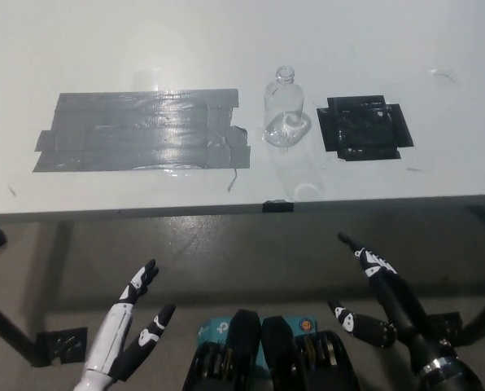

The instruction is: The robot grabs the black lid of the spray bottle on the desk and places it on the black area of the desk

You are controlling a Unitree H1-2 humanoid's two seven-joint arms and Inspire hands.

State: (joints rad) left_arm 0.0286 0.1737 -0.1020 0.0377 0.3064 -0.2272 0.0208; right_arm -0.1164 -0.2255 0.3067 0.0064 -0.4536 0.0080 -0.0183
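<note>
I see both hands below the bench edge, fingers spread and empty: left hand, right hand. Bottle stands capless beside the black patch.

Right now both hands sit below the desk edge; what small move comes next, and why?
Probably raise the right hand up and forward toward the clear bottle. It hangs open below the desk, nearer the bottle and black area than the open left hand. No black lid shows on the bottle's neck, so check first.
</note>
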